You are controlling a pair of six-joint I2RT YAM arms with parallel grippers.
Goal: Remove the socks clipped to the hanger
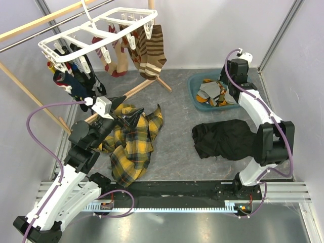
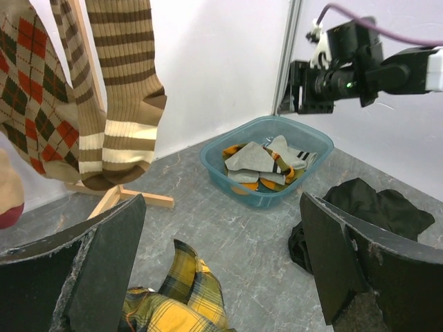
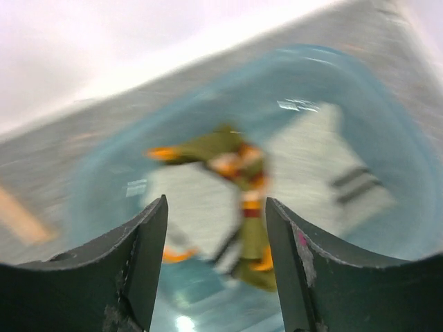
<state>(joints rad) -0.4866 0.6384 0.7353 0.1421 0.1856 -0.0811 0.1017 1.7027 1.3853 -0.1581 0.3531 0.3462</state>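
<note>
The white grid hanger [image 1: 101, 30] hangs from the rail at the back left. Socks are clipped to it: brown-striped ones [image 1: 152, 50], an argyle one [image 1: 121, 61] and dark ones [image 1: 71, 76]. The striped socks [image 2: 124, 90] and the argyle sock [image 2: 34, 104] also show in the left wrist view. My left gripper [image 1: 127, 118] [image 2: 221, 263] is open and empty, below the hanger and over the plaid cloth. My right gripper [image 1: 226, 85] [image 3: 216, 270] is open and empty above the blue basin [image 1: 195, 98], which holds loose socks [image 3: 246, 180].
A yellow plaid cloth [image 1: 131, 139] lies on the grey table at the left. A black garment [image 1: 223, 139] lies at the right, near the right arm. The wooden rack's legs [image 1: 147, 83] stand under the hanger. Metal frame posts stand at the corners.
</note>
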